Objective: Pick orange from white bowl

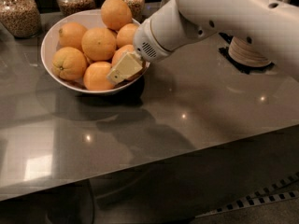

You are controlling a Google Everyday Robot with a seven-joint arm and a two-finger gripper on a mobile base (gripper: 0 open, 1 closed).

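One end effector [125, 69] in white bowl [47, 43]

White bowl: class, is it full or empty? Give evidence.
Full: oranges pile above the rim of the white bowl; the gripper sits at its right side.

A glossy grey counter [187, 125] is pictured dotted with reflected lamplight, three glass jars [18, 13] lined along its back edge. A dark floor [196, 190] with a striped strip [261, 199] is seen below. The gripper [125, 68] is held over the counter's back left part.
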